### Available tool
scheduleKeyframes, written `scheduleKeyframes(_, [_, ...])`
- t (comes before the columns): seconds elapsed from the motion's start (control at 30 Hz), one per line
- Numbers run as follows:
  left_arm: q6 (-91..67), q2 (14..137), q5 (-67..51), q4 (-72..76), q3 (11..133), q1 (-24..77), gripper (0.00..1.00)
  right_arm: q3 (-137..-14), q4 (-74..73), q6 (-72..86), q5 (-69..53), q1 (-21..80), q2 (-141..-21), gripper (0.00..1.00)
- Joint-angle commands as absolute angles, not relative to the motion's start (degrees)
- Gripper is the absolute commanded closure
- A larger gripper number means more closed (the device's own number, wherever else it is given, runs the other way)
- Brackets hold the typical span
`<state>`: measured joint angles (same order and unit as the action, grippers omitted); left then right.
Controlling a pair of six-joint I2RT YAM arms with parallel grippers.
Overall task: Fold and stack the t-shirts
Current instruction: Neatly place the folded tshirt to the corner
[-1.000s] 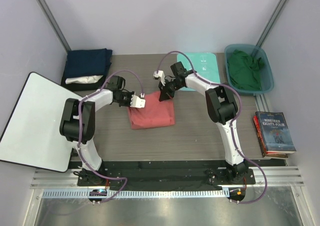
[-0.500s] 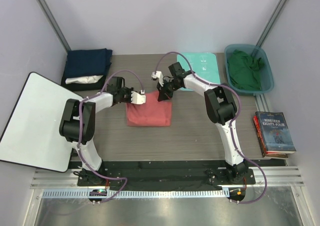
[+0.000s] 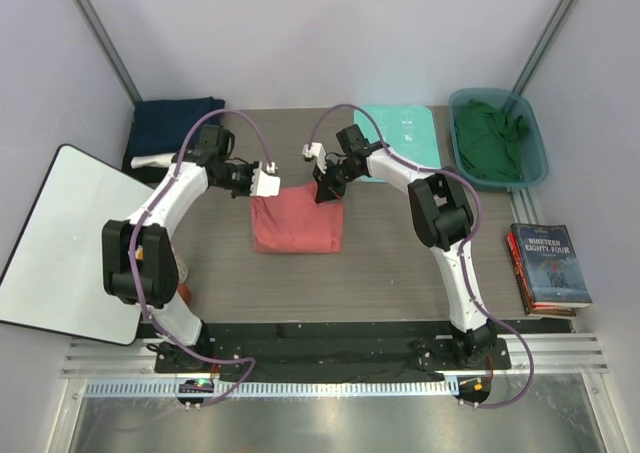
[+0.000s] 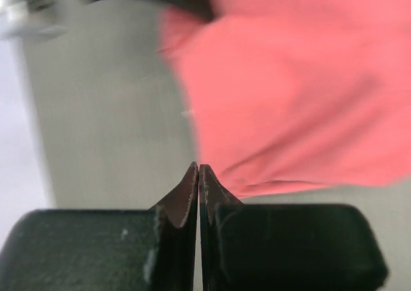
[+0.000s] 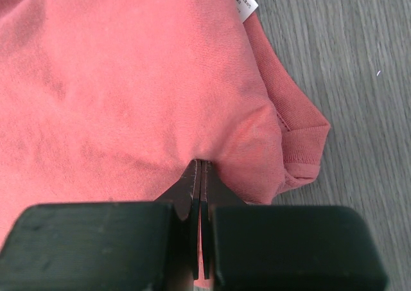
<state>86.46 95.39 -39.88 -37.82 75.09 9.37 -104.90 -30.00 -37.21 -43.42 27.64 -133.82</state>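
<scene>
Mint-green board (image 3: 412, 125) beside a teal bin (image 3: 541, 159), books (image 3: 548, 268) at right, white panel (image 3: 60, 243) at left

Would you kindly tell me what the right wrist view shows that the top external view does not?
Only the right wrist view shows the white care label and the pucker of cloth where the right gripper pinches shut. Only the top external view shows the left gripper, the navy t-shirt, the green t-shirt in the teal bin, the mint board and the books. Both show the coral-red t-shirt on the wood-grain table.
</scene>
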Motion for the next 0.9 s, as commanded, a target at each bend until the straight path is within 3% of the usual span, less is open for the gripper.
scheduleKeyframes(0.0, [97.9,98.0,-47.37,-66.69,78.57,9.23,1.0,-105.29,-29.09,-38.23,-40.26,28.21,-133.77,0.99])
scheduleKeyframes(0.37, [113.46,102.56,-45.27,-85.87,81.04,9.4,1.0,-104.77,-29.18,-38.94,-39.2,28.21,-133.77,0.99])
scheduleKeyframes(0.87, [107.23,106.34,-32.44,-63.2,69.0,10.72,1.0,-104.24,-29.27,-39.99,-38.15,28.65,-133.42,0.99])
